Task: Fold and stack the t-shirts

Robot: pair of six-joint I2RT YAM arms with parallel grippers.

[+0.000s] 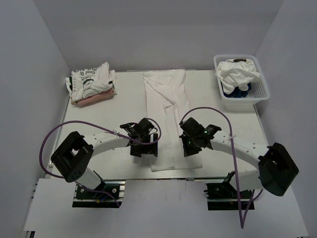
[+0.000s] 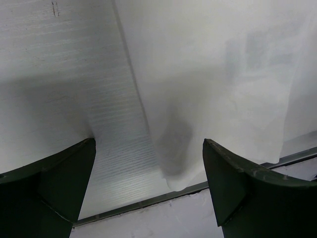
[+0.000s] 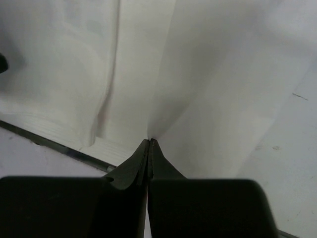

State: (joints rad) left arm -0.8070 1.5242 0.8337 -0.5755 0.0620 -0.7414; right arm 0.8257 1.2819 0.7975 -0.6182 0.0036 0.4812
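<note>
A white t-shirt, folded into a long strip, lies down the middle of the table. My left gripper is open and hovers over the strip's near left corner. In the left wrist view that corner lies between the spread fingers, untouched. My right gripper is at the strip's near right edge. In the right wrist view it is shut on a pinch of the white cloth, which rises into a ridge from the fingertips.
A stack of folded shirts sits at the back left, a white one with black lettering on a pinkish one. A white lattice basket at the back right holds crumpled white and navy shirts. The table's near edge runs just below the shirt's hem.
</note>
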